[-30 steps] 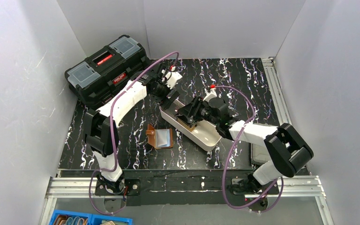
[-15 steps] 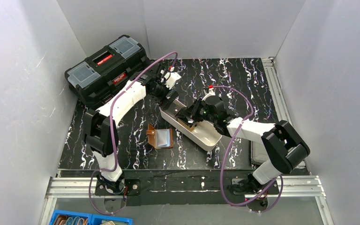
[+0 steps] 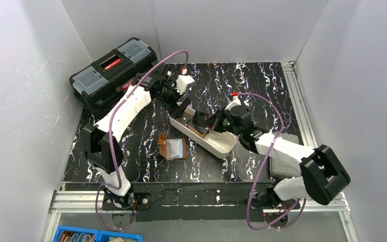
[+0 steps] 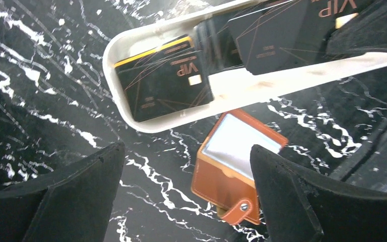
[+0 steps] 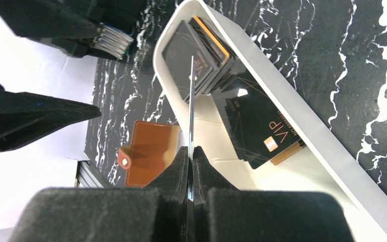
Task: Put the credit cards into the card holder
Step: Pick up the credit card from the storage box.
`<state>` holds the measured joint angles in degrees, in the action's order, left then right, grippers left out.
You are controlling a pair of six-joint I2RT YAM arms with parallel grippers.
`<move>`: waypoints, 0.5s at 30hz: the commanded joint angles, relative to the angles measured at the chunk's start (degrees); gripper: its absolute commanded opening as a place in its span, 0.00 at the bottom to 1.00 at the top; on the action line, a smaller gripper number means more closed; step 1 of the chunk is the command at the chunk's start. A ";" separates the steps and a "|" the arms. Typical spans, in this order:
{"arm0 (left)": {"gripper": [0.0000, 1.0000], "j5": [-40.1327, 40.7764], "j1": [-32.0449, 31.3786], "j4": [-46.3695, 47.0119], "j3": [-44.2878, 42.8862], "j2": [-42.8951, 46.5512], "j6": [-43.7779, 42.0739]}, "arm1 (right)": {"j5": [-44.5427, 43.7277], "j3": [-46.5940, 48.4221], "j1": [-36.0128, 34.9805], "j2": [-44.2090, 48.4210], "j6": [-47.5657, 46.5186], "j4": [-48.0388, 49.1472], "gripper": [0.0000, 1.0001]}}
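Several black credit cards lie in the long white tray (image 3: 224, 146): a stack (image 4: 164, 91) at its far-left end and more (image 5: 259, 128) in the middle. My right gripper (image 5: 190, 151) is over the tray, shut on one credit card (image 5: 191, 96), which shows edge-on and stands upright between the pads. The card holder (image 3: 173, 147), a brown wallet with a snap tab, lies open on the table just near-left of the tray; it also shows as the wallet (image 4: 237, 164). My left gripper (image 4: 186, 166) hangs open above the tray's far-left end, holding nothing.
A big black toolbox (image 3: 113, 73) stands at the back left. A flat grey object (image 3: 282, 162) lies under the right arm at the table's right. White walls close in three sides. A blue bin (image 3: 88, 236) sits below the near edge.
My right gripper has closed on a card in the tray, and its arm has swung to the right. The left arm has drawn back slightly toward the toolbox, still open.
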<state>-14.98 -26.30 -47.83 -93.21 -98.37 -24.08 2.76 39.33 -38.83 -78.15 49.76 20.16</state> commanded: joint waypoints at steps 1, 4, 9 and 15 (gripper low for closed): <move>0.98 -13.49 1.51 -4.36 -3.70 3.67 -1.51 | 1.64 -1.91 0.63 5.48 -4.43 2.93 0.01; 0.98 -23.86 2.86 -5.87 -5.32 4.07 -1.32 | 5.96 -3.21 1.52 7.29 -5.29 6.18 0.01; 0.98 -32.38 3.72 -10.62 -8.42 3.37 -7.07 | 14.54 -5.53 3.67 10.35 -6.34 11.45 0.01; 0.98 -34.84 3.72 -19.17 -16.48 -2.16 -17.39 | 24.32 -4.48 5.70 12.12 -10.13 12.12 0.01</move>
<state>-42.70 -22.61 -58.19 -102.72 -97.93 -32.80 18.63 33.82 -34.06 -68.31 43.33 27.66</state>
